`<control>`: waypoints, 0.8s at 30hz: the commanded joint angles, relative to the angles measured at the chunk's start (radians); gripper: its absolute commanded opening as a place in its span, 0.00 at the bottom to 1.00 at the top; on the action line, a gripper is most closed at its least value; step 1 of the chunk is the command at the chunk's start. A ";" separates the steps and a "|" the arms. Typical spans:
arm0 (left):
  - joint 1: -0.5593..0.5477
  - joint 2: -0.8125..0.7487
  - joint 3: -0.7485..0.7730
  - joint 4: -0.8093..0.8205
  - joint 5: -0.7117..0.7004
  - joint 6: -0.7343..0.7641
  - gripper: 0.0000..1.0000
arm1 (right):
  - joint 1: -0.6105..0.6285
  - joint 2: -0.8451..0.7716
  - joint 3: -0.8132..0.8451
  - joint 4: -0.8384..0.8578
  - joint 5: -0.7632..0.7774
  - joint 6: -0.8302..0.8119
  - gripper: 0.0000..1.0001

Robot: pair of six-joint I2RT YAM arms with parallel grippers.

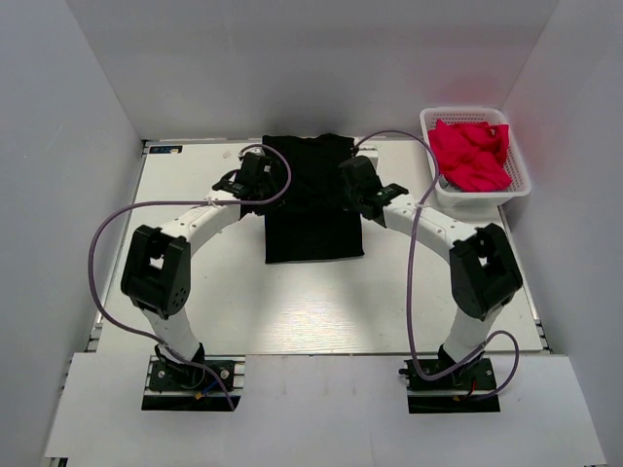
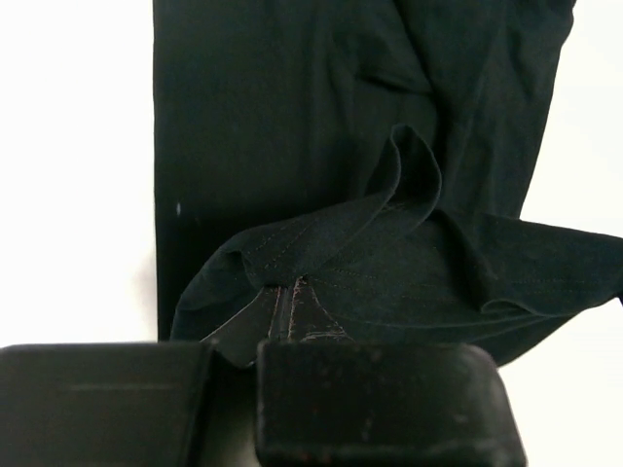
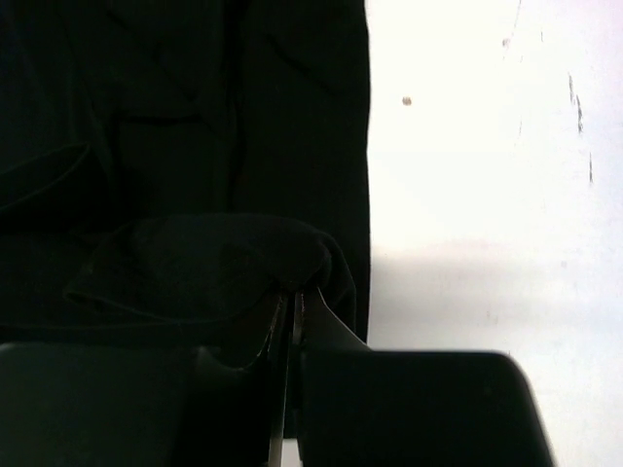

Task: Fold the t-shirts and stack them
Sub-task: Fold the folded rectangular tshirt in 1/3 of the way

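The black t-shirt (image 1: 313,209) lies lengthwise in the middle of the table, sides folded in, collar end at the far edge. My left gripper (image 1: 255,176) is shut on the shirt's left edge; in the left wrist view the gripper (image 2: 290,292) pinches a raised fold of black cloth (image 2: 389,243). My right gripper (image 1: 358,185) is shut on the shirt's right edge; in the right wrist view the gripper (image 3: 292,294) holds a bunched fold (image 3: 214,253). Pinkish-red t-shirts (image 1: 469,156) lie heaped in a basket at the far right.
A white plastic basket (image 1: 516,165) stands at the table's far right corner. White walls close in the table on the left, back and right. Purple cables loop from both arms over the table sides.
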 commanded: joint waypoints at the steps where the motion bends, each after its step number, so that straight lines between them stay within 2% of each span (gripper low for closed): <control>1: 0.032 0.031 0.067 0.050 0.040 0.023 0.00 | -0.029 0.042 0.076 0.057 -0.027 -0.048 0.00; 10: 0.074 0.189 0.168 0.059 0.088 0.046 0.00 | -0.075 0.217 0.229 0.007 -0.104 -0.052 0.00; 11: 0.074 0.203 0.192 0.059 0.097 0.046 0.05 | -0.080 0.229 0.244 0.003 -0.112 -0.051 0.00; 13: 0.083 0.229 0.216 0.045 0.097 0.046 0.28 | -0.092 0.263 0.274 -0.003 -0.119 -0.046 0.00; 14: 0.083 0.252 0.237 0.045 0.097 0.046 0.56 | -0.095 0.272 0.283 -0.015 -0.119 -0.042 0.17; 16: 0.094 0.272 0.266 0.030 0.097 0.055 0.86 | -0.108 0.305 0.321 -0.021 -0.109 -0.032 0.49; 17: 0.104 0.272 0.300 0.010 0.097 0.055 1.00 | -0.111 0.315 0.333 -0.027 -0.110 -0.023 0.72; 21: 0.114 0.263 0.334 -0.001 0.067 0.055 1.00 | -0.126 0.332 0.432 -0.085 -0.119 -0.017 0.86; 24: 0.114 0.212 0.306 -0.010 0.066 0.055 1.00 | -0.123 0.273 0.357 -0.075 -0.141 -0.025 0.90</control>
